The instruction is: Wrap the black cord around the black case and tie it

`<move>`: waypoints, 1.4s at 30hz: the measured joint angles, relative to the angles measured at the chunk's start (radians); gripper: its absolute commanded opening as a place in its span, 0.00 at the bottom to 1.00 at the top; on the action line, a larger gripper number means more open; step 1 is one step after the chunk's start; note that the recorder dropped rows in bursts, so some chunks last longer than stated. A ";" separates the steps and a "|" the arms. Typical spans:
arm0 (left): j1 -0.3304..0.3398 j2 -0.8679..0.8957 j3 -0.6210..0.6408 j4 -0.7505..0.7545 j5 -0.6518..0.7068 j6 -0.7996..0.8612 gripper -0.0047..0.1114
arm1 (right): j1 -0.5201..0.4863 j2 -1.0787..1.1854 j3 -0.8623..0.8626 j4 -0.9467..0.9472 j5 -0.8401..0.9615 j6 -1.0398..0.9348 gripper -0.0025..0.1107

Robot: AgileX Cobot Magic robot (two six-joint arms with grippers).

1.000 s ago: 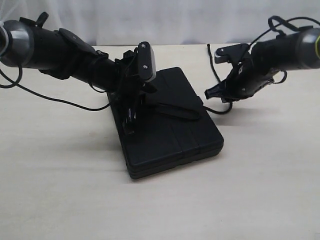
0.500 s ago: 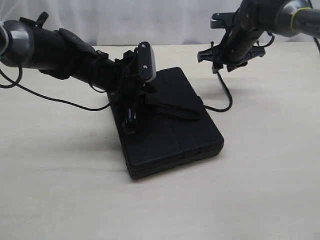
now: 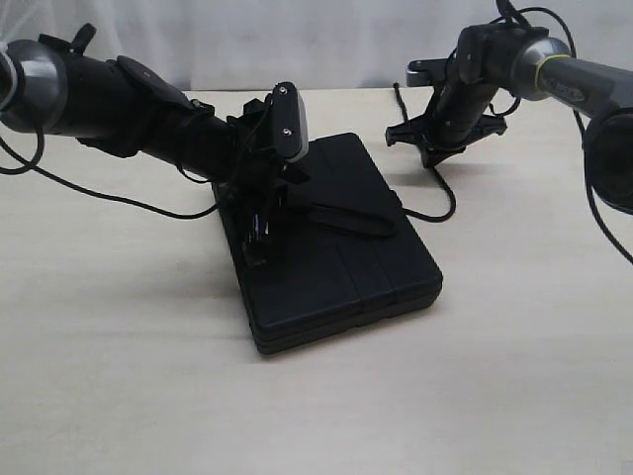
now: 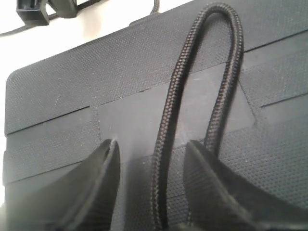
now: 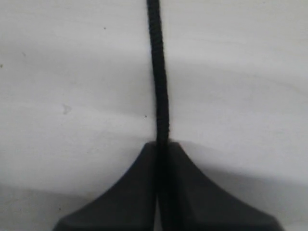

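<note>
**Cord caught by the right gripper only, wrap not yet begun**

The case (image 3: 336,257) is lying flat on the table (image 3: 119,376), lid up, nearer the left arm. The cord (image 3: 442,203) is running off its far right edge, curving over the tabletop and rising to the right gripper (image 3: 432,156).

That gripper is hanging above the table behind and to the right of the case. In its own view it (image 5: 161,144) is pinching the cord (image 5: 159,72) tight, fingers pressed together on the braid.

The left gripper (image 3: 259,233) is reaching down onto the lid. From its wrist, its jaws (image 4: 151,144) are standing well apart, and the cord's narrow loop (image 4: 168,120) is lying on the ribbed lid with one strand passing between the fingers. Nothing is clamped there.

I am reading this as the set-up for the wrap: one end parked on the lid, the free length gripped and ready to be led round.

Next, the left probably needs to pin the loop so it does not drag. The right then has to carry its length under or around the case without losing tension, and the slack near the corner looks likely to snag.
</note>
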 measured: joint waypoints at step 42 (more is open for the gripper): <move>-0.012 0.102 -0.271 0.589 0.144 -0.742 0.40 | -0.004 -0.237 0.481 0.215 -0.264 -0.348 0.06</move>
